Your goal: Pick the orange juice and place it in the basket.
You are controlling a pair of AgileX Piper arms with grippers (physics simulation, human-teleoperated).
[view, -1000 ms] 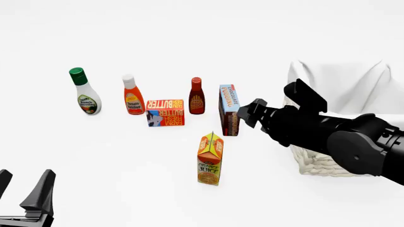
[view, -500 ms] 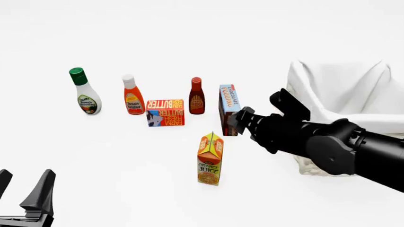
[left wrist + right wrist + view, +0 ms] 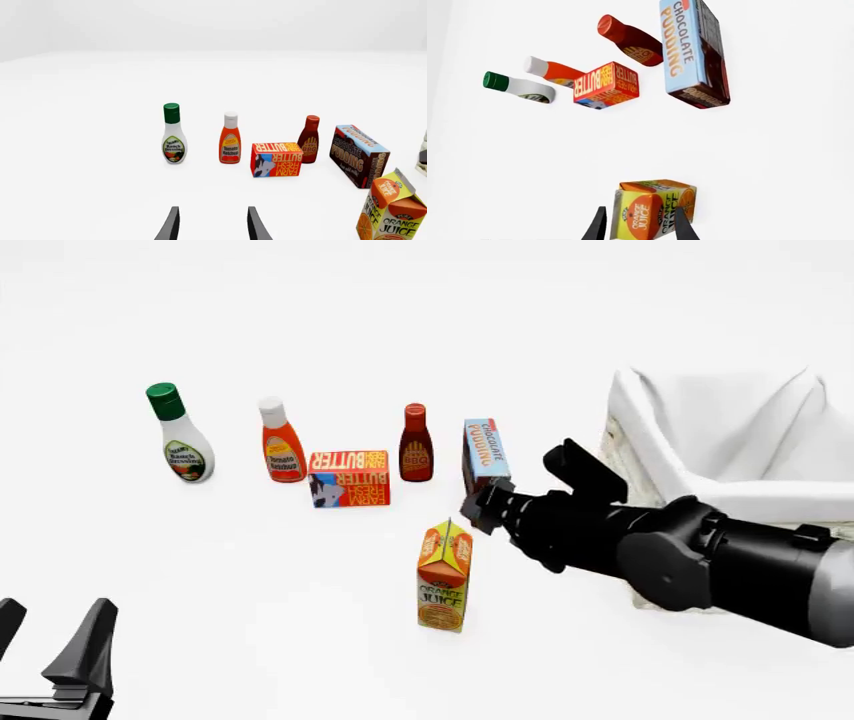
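Over the last second the right arm has swung leftward and down across the front view, its tip passing from beside the basket [image 3: 747, 455] to a spot just right of and above the orange juice [image 3: 445, 575], in front of the chocolate pudding box [image 3: 485, 472]; nothing else on the counter [image 3: 267, 570] has shifted. This reads as the approach to the pick. The right gripper [image 3: 639, 225] has its jaws spread, and the right wrist view shows the carton's gable top lined up in the gap between them, though the fingers do not yet reach around it. The carton stands upright and alone near the middle of the counter, apart from the row behind it: ranch dressing bottle [image 3: 178, 435], ketchup bottle [image 3: 280, 442], butter box [image 3: 348, 479] and dark sauce bottle [image 3: 415, 444]. The basket sits at the right, behind the right arm, still without the carton. The left gripper [image 3: 54, 660] waits low at the near left corner, jaws spread and holding nothing, well apart from the carton. The next move likely calls for a further advance so the fingers straddle the carton before closing; the pudding box stands close behind, so a push too far could knock the carton into it or tip it over.
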